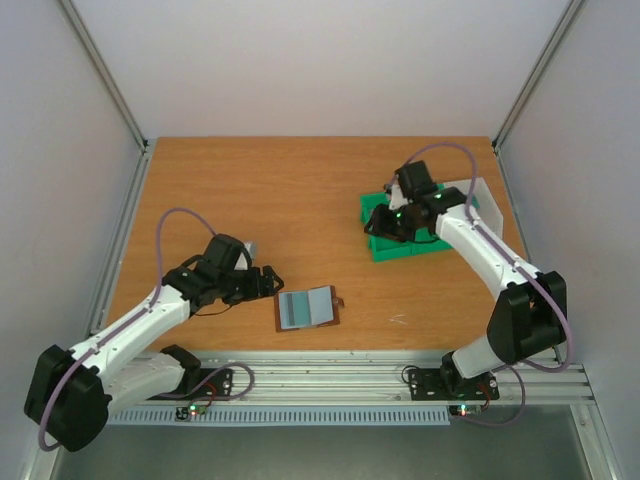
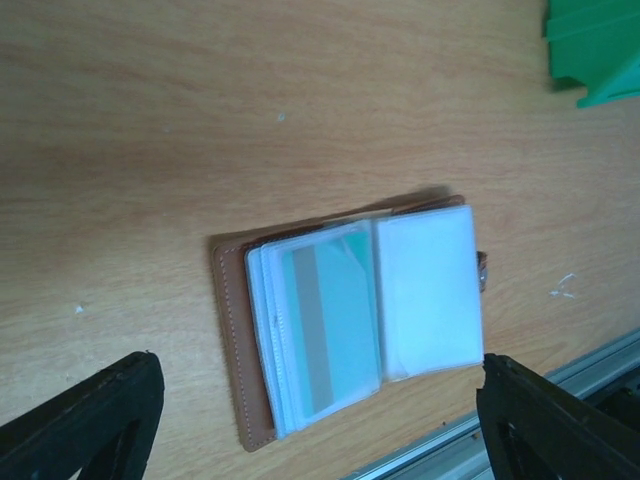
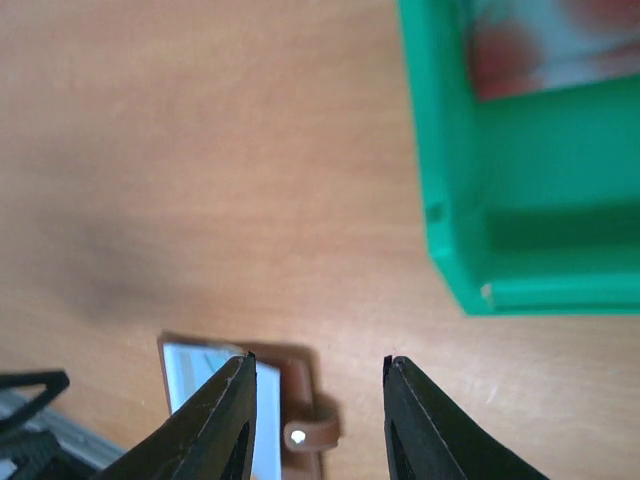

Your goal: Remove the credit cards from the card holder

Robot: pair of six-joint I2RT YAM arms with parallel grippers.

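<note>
The card holder lies open on the table near the front edge, brown leather with blue-grey inner sleeves. In the left wrist view the card holder shows a teal card with a grey stripe inside a clear sleeve. My left gripper hovers just left of it, open and empty; it also shows in the left wrist view. My right gripper is open and empty over the green bin. In the right wrist view, the right gripper is above the table, and a pinkish card with a red blot lies in the green bin.
A white bin stands behind the green one at the right. The holder's closing tab points right. The metal rail runs along the table's front edge. The green bin's corner shows in the left wrist view.
</note>
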